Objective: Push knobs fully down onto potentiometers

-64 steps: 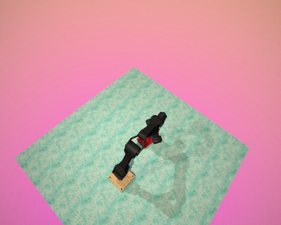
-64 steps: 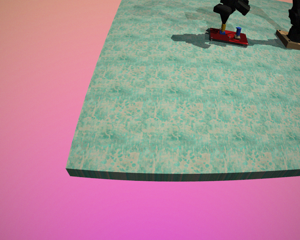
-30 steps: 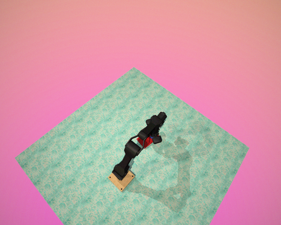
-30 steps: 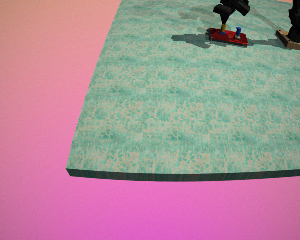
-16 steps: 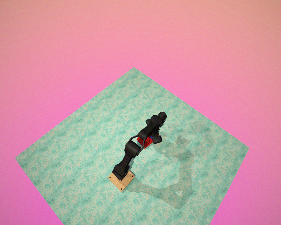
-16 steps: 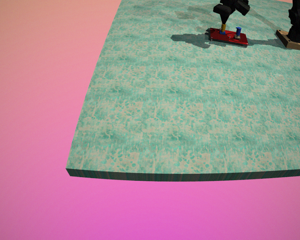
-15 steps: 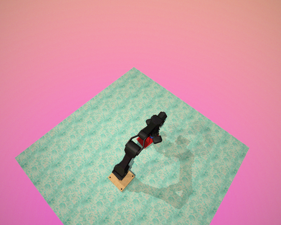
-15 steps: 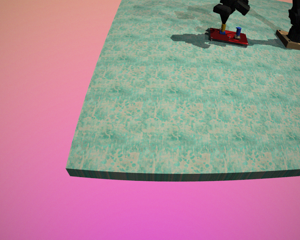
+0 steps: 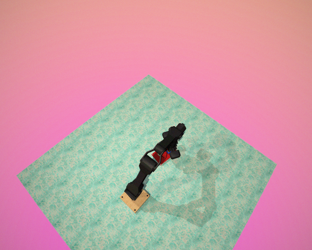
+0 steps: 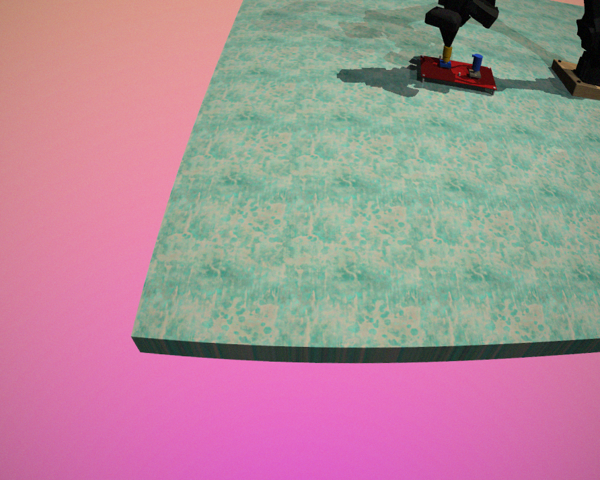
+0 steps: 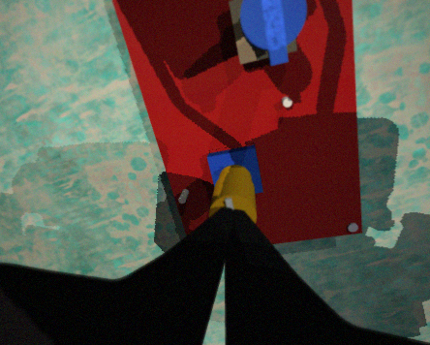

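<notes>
Gripper [image 10: 448, 46] [image 11: 230, 219] closed, nothing pinched, fingertips at top of yellow knob [image 10: 447, 54] [image 11: 236, 186]; contact unclear. Yellow knob is upright over blue potentiometer [image 10: 444, 64] [image 11: 256, 180] on red board [image 9: 161, 158] [image 10: 456, 78] [image 11: 315, 194]. Blue knob [image 10: 477, 62] [image 11: 273, 21] stands apart, over grey-brown potentiometer [image 10: 474, 74] [image 11: 248, 50], same board. Board on short legs on green table [image 9: 91, 161] [image 10: 325, 210] [image 11: 63, 87].

We looked steeply down from high and far above the table [image 9: 91, 135] [image 10: 320, 225] [image 11: 58, 107] in the top view. The exterior view faced obliquely down across it from nearer. Closest, the wrist view looked past the gripper [image 10: 447, 46] [image 11: 228, 213] onto the board [image 9: 162, 157] [image 10: 457, 77] [image 11: 315, 194], which all three shared.
</notes>
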`<state>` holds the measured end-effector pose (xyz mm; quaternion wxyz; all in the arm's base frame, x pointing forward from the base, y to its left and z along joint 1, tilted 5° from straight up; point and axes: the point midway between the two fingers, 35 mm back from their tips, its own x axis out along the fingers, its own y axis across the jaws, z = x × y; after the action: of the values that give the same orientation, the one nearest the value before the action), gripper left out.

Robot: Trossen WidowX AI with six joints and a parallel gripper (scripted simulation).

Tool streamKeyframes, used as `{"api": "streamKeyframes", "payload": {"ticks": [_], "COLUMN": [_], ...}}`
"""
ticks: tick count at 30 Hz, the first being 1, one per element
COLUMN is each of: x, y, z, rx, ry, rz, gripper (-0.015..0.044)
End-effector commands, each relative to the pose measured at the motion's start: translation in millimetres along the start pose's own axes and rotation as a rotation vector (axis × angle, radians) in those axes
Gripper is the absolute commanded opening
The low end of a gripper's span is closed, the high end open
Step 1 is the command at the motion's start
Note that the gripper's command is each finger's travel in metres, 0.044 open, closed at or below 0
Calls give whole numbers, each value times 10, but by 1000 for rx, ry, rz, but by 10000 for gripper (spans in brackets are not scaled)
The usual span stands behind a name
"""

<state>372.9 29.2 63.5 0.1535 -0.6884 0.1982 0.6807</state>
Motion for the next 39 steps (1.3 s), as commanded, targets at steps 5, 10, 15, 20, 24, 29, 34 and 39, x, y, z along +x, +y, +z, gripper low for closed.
{"api": "streamKeyframes", "payload": {"ticks": [5, 10, 15, 20, 24, 29, 34, 39], "x": [-68, -148, -115, -115, -240, -380, -370, -358], "y": [-11, -9, 0, 0, 128, 424, 749, 795], "z": [-1, 2, 7, 7, 274, 827, 1369, 1442], "rx": [-3, -3, -4, -4, -4, -4, -4, -4], "ry": [-10, -10, -13, -13, -13, -15, -22, -23], "rz": [4, 4, 9, 9, 7, 4, 9, 11], "gripper": [0, 0, 79, 210, 315, 440, 440, 440]}}
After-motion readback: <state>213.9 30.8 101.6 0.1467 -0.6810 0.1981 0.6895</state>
